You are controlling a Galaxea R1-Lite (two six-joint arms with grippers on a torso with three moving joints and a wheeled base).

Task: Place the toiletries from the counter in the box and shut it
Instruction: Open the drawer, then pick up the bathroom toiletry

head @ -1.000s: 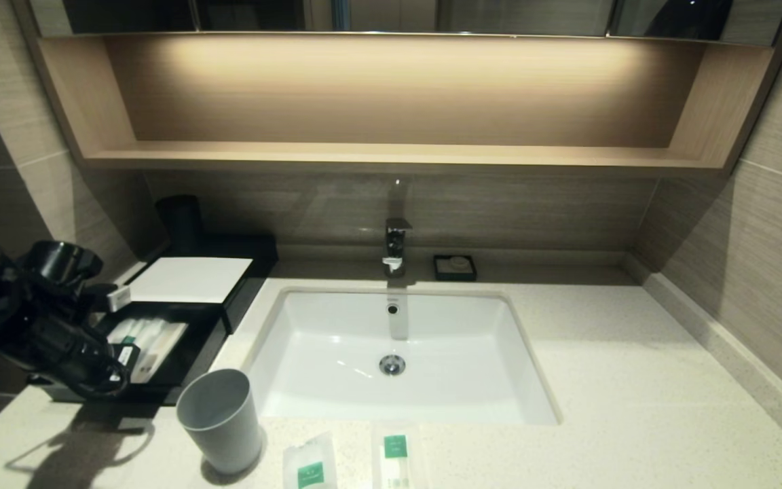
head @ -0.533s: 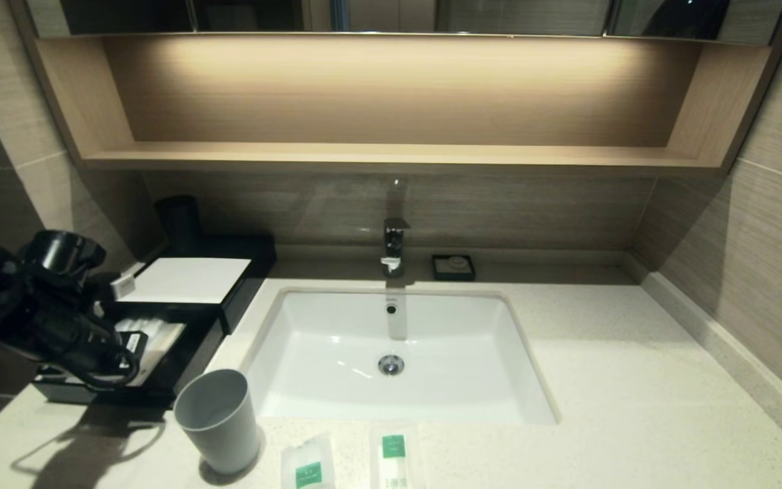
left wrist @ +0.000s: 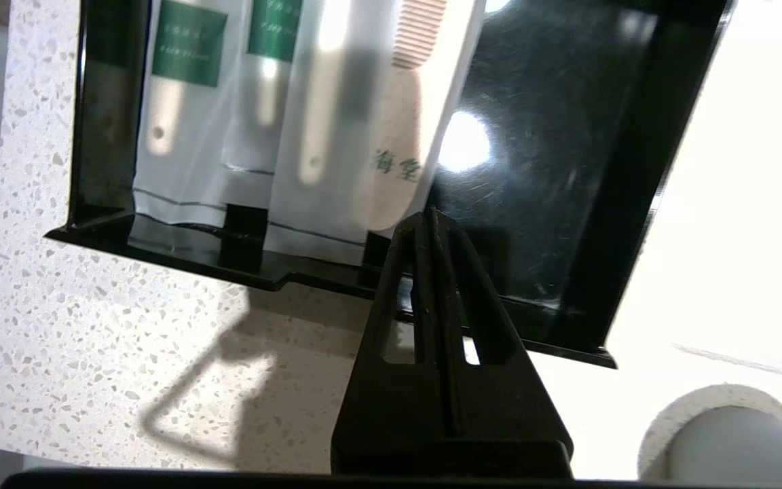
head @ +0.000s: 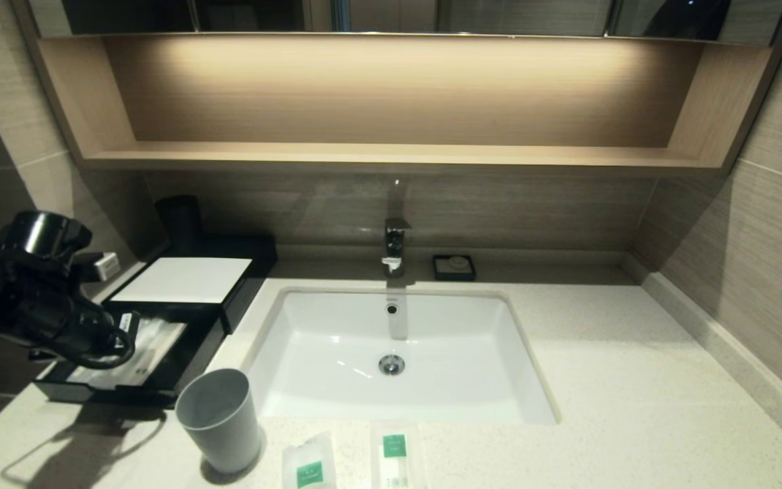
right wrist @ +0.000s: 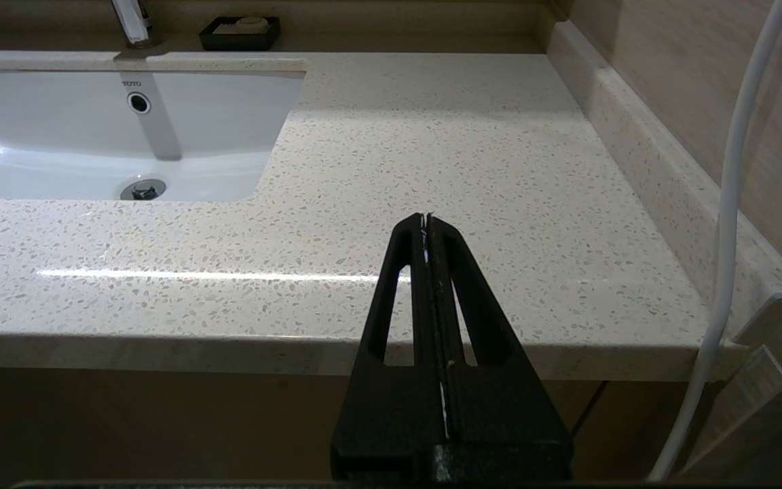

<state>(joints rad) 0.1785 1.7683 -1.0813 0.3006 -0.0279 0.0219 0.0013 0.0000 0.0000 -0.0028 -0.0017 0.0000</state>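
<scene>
L gripper (left wrist: 430, 219) over near edge of the box (head: 180, 363), at ~9 o'clock in head view; fingers pressed together, nothing between them. Tips just above box's front wall in L wrist view, no contact discernible.

Box on the counter (head: 601, 380) at ~9 o'clock of the sink (head: 337, 353), touching neither cup nor basin. Open: black tray in front, white top panel (head: 184, 280) slid back toward 11 o'clock. Inside tray, several long whitish sachets w/ green labels (left wrist: 187, 102) side by side, a packaged comb (left wrist: 391, 149) among them; remaining part of tray floor bare, glossy black.

Two toiletries out on counter at ~6 o'clock, near front edge: L sachet (head: 309, 465) and R sachet (head: 396, 456), lying flat, apart from each other, each w/ green label up. Grey cup (head: 220, 420) upright at ~7 o'clock, just beside L sachet, between it and box; whether touching the sachet, can't tell.

R gripper (right wrist: 427, 219) out of head view; in R wrist view, hanging off front of counter at lower R side, above counter level, fingers closed, holding nothing. White cable (right wrist: 727, 238) running down beside wall.

Faucet (head: 395, 246) at 12 o'clock of sink, small black soap dish (head: 455, 267) just to its R. Dark cylinder (head: 179, 219) behind box at ~10 o'clock. Wooden wall shelf (head: 391, 155) above.
</scene>
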